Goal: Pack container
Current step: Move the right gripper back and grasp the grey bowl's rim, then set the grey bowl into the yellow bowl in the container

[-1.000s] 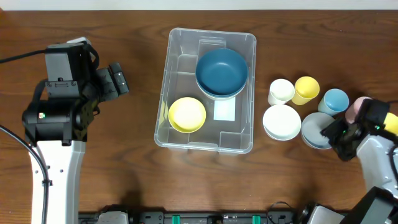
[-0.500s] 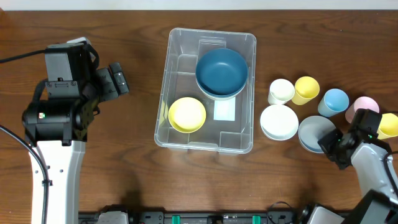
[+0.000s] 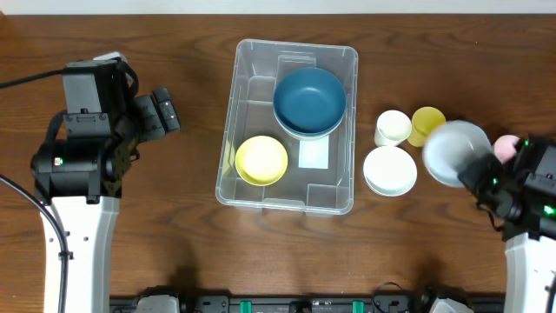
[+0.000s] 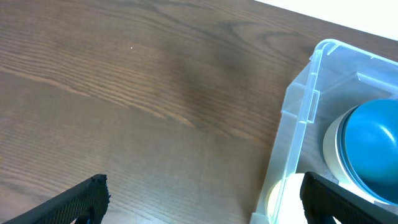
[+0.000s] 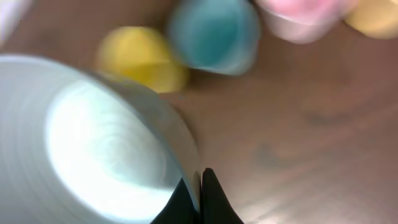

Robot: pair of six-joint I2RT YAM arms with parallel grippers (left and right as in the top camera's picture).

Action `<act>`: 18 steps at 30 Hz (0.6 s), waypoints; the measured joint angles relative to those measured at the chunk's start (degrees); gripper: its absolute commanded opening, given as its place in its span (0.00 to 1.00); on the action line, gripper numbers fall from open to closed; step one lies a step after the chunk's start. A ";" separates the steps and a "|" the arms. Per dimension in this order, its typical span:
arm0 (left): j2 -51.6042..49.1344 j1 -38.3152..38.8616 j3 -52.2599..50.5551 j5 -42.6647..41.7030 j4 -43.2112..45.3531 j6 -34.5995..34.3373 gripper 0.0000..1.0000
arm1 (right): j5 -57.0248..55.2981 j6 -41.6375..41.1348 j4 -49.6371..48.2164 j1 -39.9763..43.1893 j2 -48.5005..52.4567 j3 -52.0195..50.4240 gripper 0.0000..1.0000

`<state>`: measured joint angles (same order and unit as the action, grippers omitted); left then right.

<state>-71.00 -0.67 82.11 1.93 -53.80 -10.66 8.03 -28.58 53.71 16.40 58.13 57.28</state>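
Note:
The container is a large clear bin at the table's middle; its corner shows in the left wrist view. Inside it sit a dark blue bowl and a yellow bowl. My right gripper is shut on the rim of a pale grey bowl, which hangs tilted above the table to the right of the container. My left gripper is open over bare wood left of the container, with nothing between its fingers.
Right of the container stand a white bowl, a white cup, a yellow cup and a pink cup. A light blue cup shows below the lifted bowl.
My right gripper has shut on the pale grey bowl's rim and lifted it off the table, up and slightly away from me. The left arm has not moved.

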 measured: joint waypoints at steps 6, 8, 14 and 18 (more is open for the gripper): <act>0.00 0.00 0.00 0.00 -0.02 0.00 0.98 | 2.32 2.58 2.21 -20.68 3.76 15.13 0.01; 0.00 0.00 0.00 0.00 0.00 0.00 0.98 | 1.42 3.13 2.19 -28.02 6.58 18.62 0.01; 0.00 0.00 0.00 0.00 0.00 0.00 0.98 | -0.79 3.80 -2.05 -45.70 19.52 21.86 0.01; 0.00 0.00 0.00 0.00 0.00 0.00 0.98 | -2.29 4.20 -5.38 -53.64 32.06 21.84 0.01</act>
<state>-71.00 -0.67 82.11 1.93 -53.80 -10.66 5.74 -24.38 48.34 -37.23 90.19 79.11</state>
